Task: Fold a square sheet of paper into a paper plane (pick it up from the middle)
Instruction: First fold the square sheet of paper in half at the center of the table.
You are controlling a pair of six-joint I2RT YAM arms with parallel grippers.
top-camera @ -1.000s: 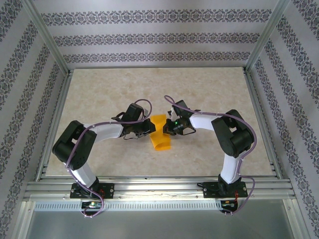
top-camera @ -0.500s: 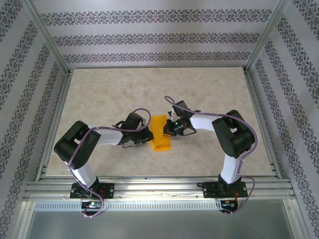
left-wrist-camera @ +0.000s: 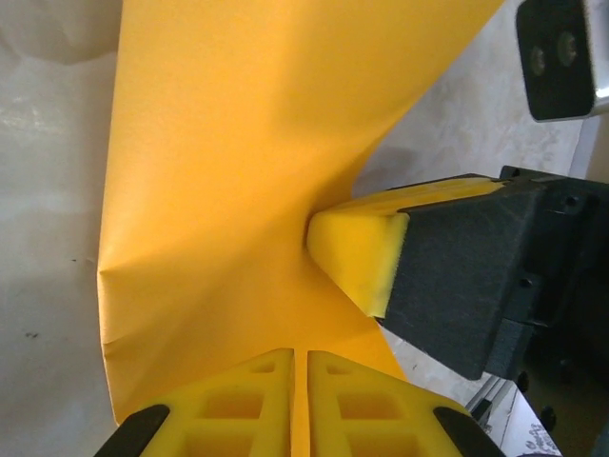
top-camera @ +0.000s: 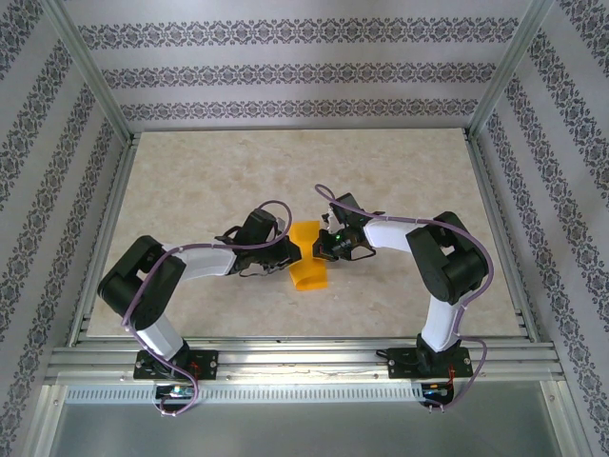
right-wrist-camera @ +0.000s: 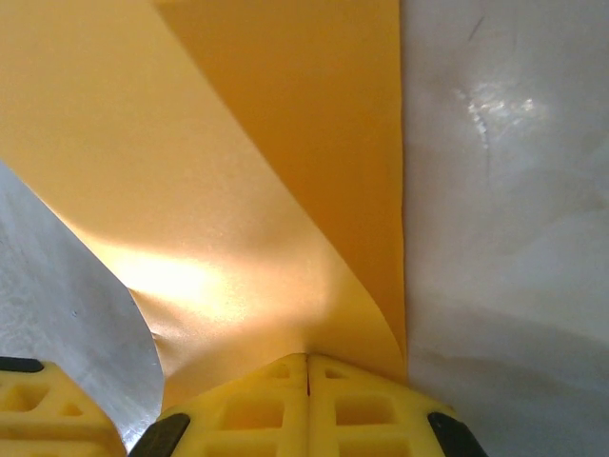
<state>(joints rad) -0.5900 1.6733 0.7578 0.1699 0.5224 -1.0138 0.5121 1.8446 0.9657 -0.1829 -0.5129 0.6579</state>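
Note:
The square sheet of paper (top-camera: 307, 268) is bright orange and hangs bent between both grippers just above the table's middle. My left gripper (top-camera: 283, 255) is slightly open on its left side; in the left wrist view the paper (left-wrist-camera: 219, 171) runs through the thin slit between the yellow jaws of this gripper (left-wrist-camera: 300, 356). My right gripper (top-camera: 322, 249) pinches the opposite side, and one of its yellow fingers (left-wrist-camera: 354, 255) presses into the sheet. Seen from the right wrist, the paper (right-wrist-camera: 238, 143) curves up from the tightly shut right gripper (right-wrist-camera: 307, 360).
The beige marbled table (top-camera: 190, 181) stretches open all round the paper. Metal frame rails (top-camera: 285, 354) run along the near edge and the sides, and patterned walls (top-camera: 285, 76) enclose the back and flanks.
The left gripper dipped toward the near edge, then came back right toward the paper, and the sheet's bend shifted with it. The right gripper held still.

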